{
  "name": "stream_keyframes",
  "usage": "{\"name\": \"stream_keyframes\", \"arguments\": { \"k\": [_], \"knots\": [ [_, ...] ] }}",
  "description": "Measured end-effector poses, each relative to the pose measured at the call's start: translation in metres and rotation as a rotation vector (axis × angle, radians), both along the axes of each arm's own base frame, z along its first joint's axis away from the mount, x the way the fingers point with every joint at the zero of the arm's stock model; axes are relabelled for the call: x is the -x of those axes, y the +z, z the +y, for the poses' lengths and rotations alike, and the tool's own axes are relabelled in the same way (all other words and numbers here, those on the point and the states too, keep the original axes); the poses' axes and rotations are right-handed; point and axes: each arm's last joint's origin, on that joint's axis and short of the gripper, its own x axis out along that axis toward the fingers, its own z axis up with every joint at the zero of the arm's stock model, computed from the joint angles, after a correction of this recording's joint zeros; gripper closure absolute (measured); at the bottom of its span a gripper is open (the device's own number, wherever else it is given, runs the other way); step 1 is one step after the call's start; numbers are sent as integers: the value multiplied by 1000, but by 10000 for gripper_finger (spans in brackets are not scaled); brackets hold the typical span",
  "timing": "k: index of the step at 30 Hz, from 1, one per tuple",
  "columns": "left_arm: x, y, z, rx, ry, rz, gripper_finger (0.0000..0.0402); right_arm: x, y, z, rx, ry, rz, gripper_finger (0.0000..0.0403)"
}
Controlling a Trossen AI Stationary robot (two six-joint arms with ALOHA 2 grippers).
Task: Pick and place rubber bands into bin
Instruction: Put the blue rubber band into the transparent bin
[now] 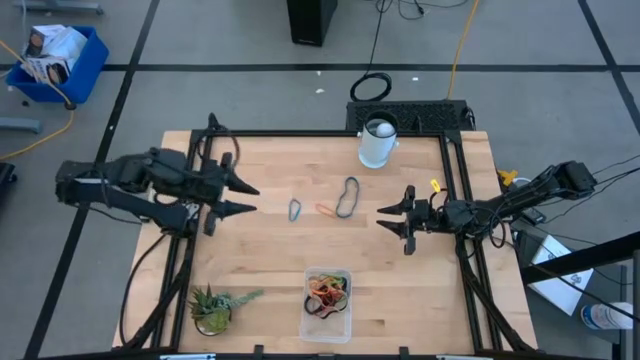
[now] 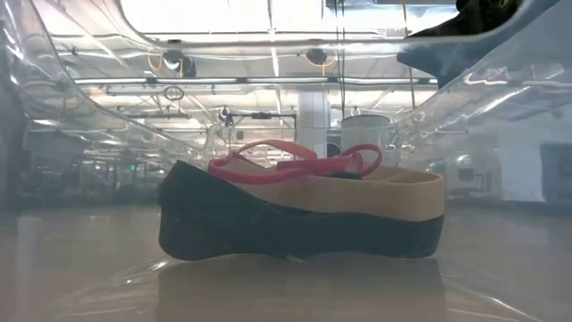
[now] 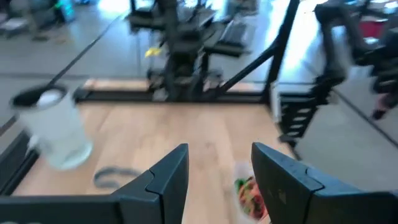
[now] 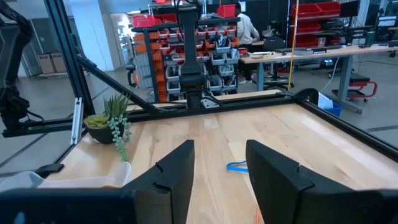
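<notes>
Three rubber bands lie flat on the wooden table: a blue-grey loop (image 1: 295,210), an orange one (image 1: 326,209) and a larger dark one (image 1: 347,197). The clear bin (image 1: 327,318) stands at the near edge and holds several bands (image 1: 328,289). In the low view these show close up as red loops (image 2: 295,163) on a wide black and tan band (image 2: 304,219). My left gripper (image 1: 252,199) is open and empty, left of the loose bands. My right gripper (image 1: 382,217) is open and empty, right of them. The blue-grey loop also shows in the right wrist view (image 4: 236,166).
A white cup (image 1: 377,142) stands at the table's far edge and also shows in the left wrist view (image 3: 53,127). A small potted plant (image 1: 213,307) sits at the near left corner. A black frame (image 1: 455,200) runs along the table's edges. A blue crate (image 1: 60,62) is on the floor.
</notes>
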Motion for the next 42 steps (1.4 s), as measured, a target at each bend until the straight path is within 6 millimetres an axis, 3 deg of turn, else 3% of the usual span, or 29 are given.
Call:
{"name": "stream_keyframes", "arguments": {
  "k": [9, 18, 24, 30, 38, 42],
  "knots": [
    [-17, -60, -2, 32, 38, 122, 220, 0, 0, 0, 0, 0, 0, 264],
    [-36, -80, 0, -19, 143, 209, 220, 0, 0, 0, 0, 0, 0, 264],
    [-63, -101, 13, 22, 217, 392, 220, 0, 0, 0, 0, -5, 1, 264],
    [-90, -138, 31, 87, 308, 631, 220, 0, 0, 0, 0, -5, 1, 264],
    [-118, -185, 42, 179, 462, 793, 220, 0, 0, 0, 0, -5, 1, 264],
    [-133, -197, 44, 202, 506, 838, 220, 0, 0, -1, 0, -50, 0, 264]
  ]
}}
